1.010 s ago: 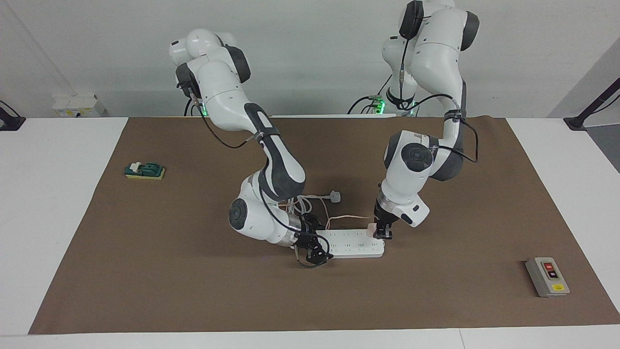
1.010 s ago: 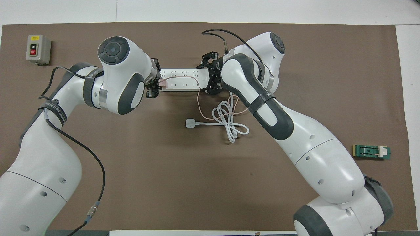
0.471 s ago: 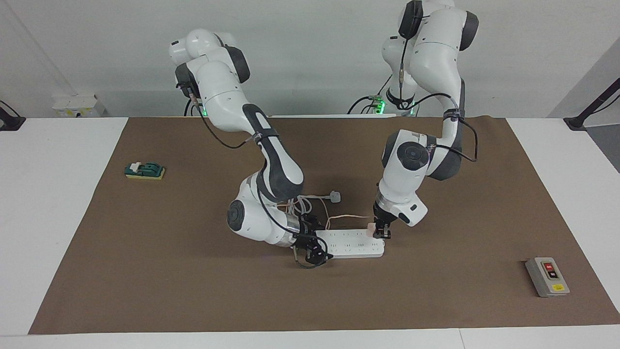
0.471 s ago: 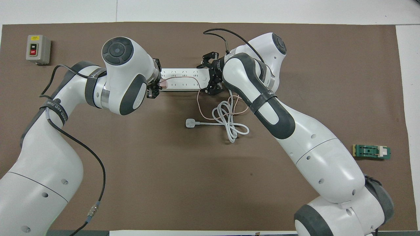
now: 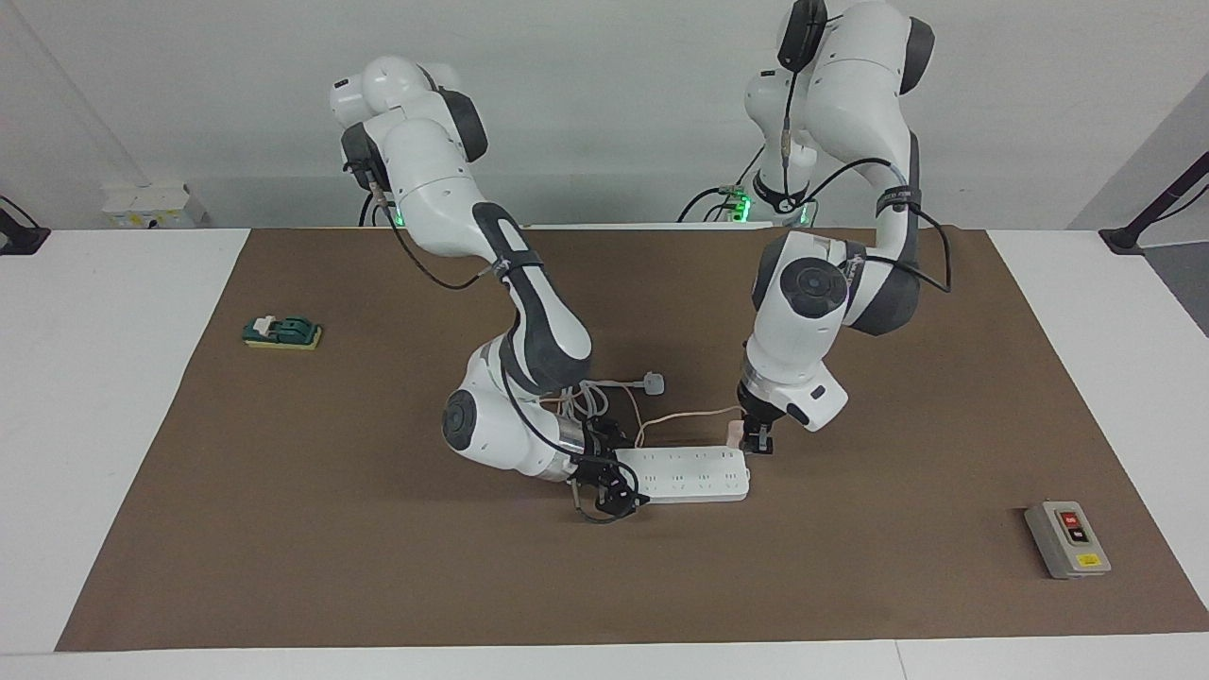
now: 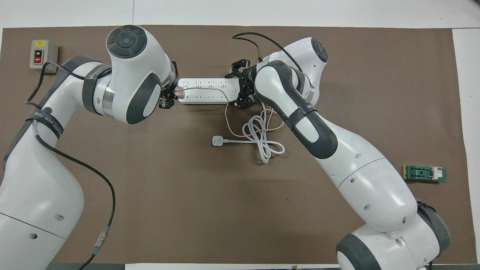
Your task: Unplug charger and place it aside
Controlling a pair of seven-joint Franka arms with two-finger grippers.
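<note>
Lifting clear of the long white plastic power strip [image 5: 694,474], the small pink cube charger [image 5: 736,434] is now unplugged, clamped in the left gripper [image 5: 755,444]; right gripper [image 5: 609,493], fingers indistinct, braces the strip's other end.

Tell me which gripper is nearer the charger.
Left. The left gripper is shut on the charger at one end of the power strip; the right gripper is at the strip's other end.

The left gripper [image 5: 755,440] hangs from a bent arm with its wrist pointing down, fingers closed tight on the charger [image 5: 735,433]. The right arm folds low toward the middle of the table, elbow raised, and its gripper [image 5: 609,491] slants downward, reaching toward the left arm's end.
</note>
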